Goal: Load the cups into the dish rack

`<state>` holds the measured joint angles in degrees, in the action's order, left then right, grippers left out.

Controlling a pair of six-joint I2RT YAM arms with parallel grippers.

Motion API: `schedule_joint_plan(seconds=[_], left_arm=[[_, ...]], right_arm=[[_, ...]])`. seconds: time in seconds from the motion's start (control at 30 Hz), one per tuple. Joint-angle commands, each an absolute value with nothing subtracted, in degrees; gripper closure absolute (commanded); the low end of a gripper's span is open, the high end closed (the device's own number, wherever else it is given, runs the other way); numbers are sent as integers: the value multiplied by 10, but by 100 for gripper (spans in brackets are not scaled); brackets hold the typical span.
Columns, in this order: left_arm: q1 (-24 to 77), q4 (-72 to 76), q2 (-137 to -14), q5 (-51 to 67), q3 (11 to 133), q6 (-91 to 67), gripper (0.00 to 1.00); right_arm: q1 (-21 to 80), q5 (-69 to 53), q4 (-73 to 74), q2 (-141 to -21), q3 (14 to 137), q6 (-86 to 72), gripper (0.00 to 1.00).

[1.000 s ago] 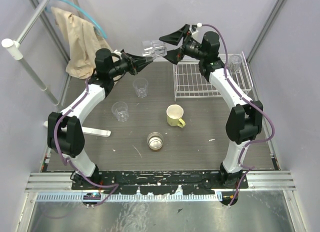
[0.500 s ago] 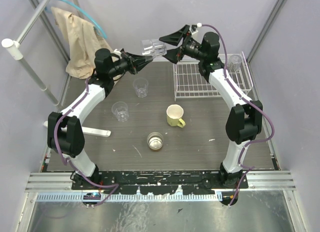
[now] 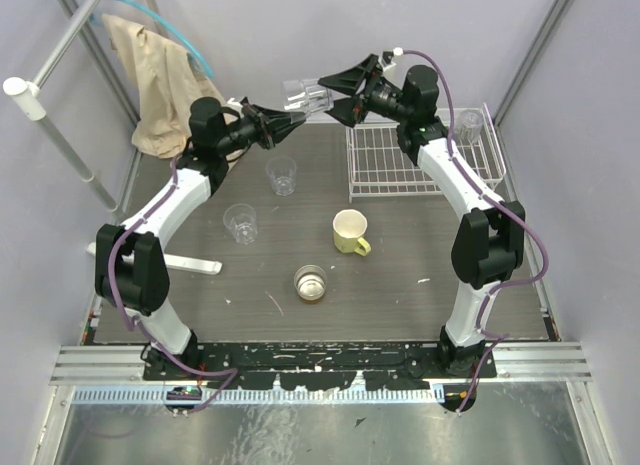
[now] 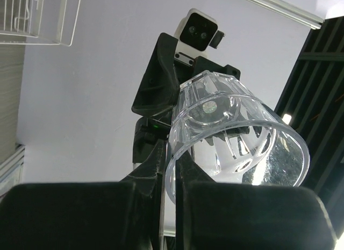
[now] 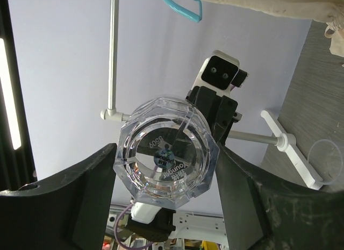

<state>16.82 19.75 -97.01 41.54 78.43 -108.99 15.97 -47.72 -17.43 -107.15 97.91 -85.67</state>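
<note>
While aloft, tumbler (image 5: 166, 153) inside right pincer (image 5: 167, 166).

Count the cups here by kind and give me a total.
Clear tumblers: 4
Yellow mug: 1
Metal cup: 1
Total: 6
</note>
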Motion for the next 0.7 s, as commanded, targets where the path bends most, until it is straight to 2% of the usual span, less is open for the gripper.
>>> schedule_joint_plan(seconds=[0.0, 0.07, 0.13, 0.27, 0.47, 0.67], left_arm=[[167, 193, -965, 424, 785, -1066, 82], [165, 176, -962, 422, 786, -1049, 66], [163, 146, -958, 419, 785, -1028, 55], [153, 74, -940, 398, 771, -987, 40], [126, 12, -919, 383, 731, -920, 34], [124, -271, -957, 361, 885, -667, 32]], right_arm=[[162, -485, -180, -1050, 983, -835, 65], [161, -480, -172, -1046, 985, -827, 69], [158, -473, -168, -1041, 983, -822, 70], [147, -466, -164, -1035, 981, -816, 71], [81, -469, -118, -1013, 963, -773, 71], [-28, -479, -8, -981, 938, -684, 72]])
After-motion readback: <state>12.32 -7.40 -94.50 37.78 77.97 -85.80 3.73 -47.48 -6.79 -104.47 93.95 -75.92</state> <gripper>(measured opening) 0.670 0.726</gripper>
